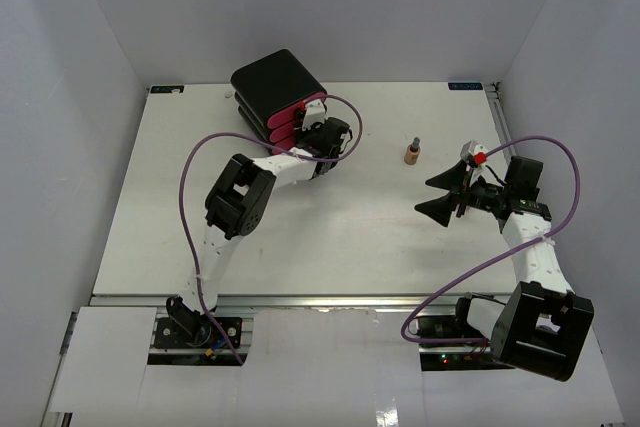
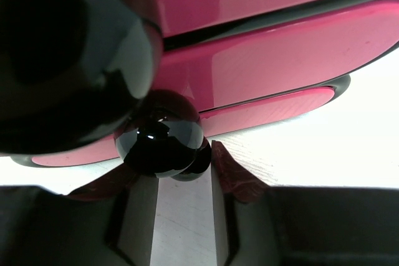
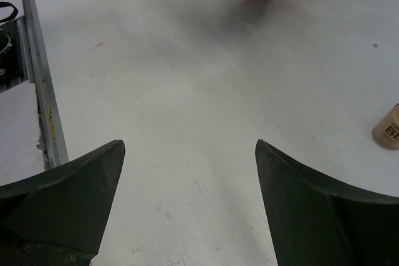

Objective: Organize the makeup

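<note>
The bottle [image 1: 412,152], small, tan and dark-capped, stands upright on the table toward the far side, right of centre, so its long axis is vertical. It lies a little farther and to the left of the right gripper [image 1: 440,197], which is the nearer one and gapes wide with nothing between its fingers. The left gripper [image 2: 181,182] is at the box [image 1: 275,82], its jaws set narrow either side of a drawer's black knob [image 2: 163,140]; whether they actually clamp it I cannot tell.
</note>
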